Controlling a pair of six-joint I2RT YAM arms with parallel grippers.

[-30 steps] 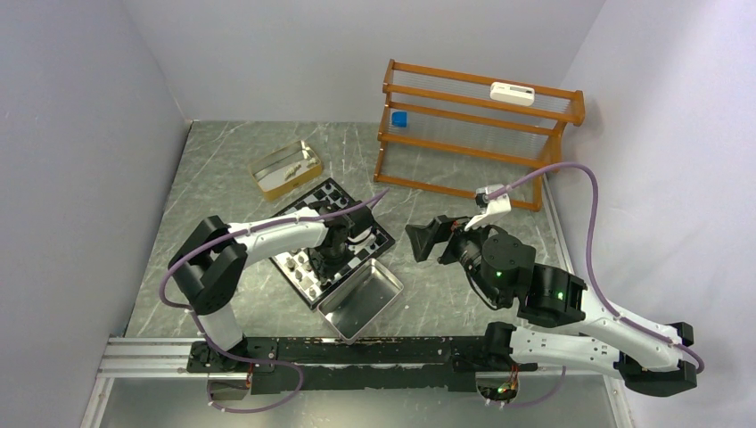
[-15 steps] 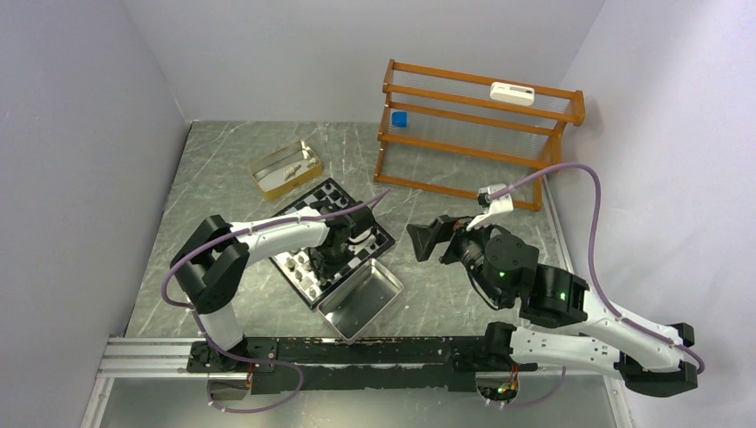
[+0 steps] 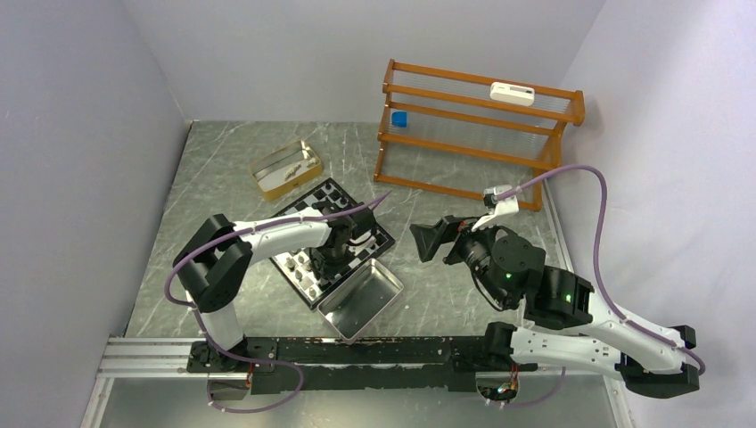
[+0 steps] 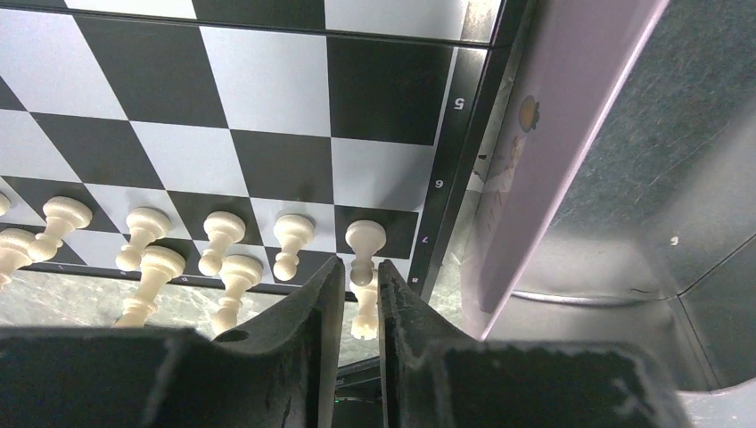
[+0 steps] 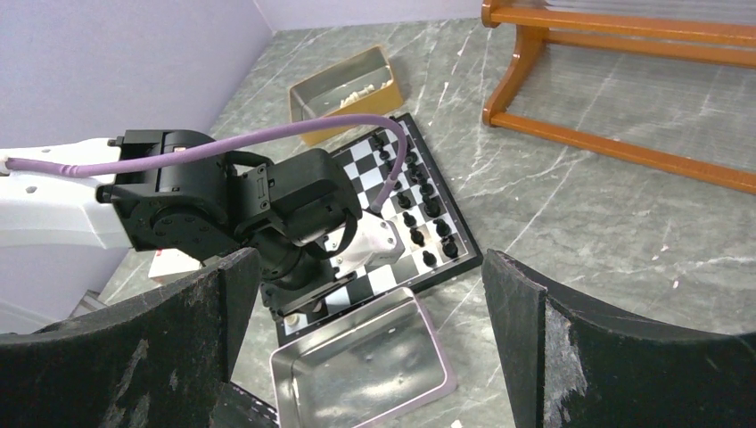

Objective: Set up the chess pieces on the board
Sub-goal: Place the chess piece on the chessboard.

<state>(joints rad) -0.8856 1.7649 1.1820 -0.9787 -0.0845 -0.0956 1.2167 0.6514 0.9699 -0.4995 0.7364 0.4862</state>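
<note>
The board (image 3: 325,194) lies at mid-table; it also shows in the left wrist view (image 4: 267,89) and the right wrist view (image 5: 392,178). Cream pieces (image 4: 218,232) stand in two rows along its near edge, and black pieces (image 5: 419,214) stand along its far-right edge. My left gripper (image 4: 361,267) points down at the near-right corner of the board. Its jaws are narrowly apart around an upright cream piece (image 4: 364,314) on the corner square, with a small gap on each side. My right gripper (image 5: 370,259) is wide open and empty, hovering right of the board (image 3: 428,241).
A shiny metal tray (image 3: 361,299) lies against the board's near-right edge, close beside my left fingers (image 4: 571,134). A gold box (image 3: 285,168) holding a few pieces sits behind the board. A wooden rack (image 3: 472,134) stands at the back right.
The right arm has drifted slightly to the right. The left gripper has stayed over the board's near-right corner.
</note>
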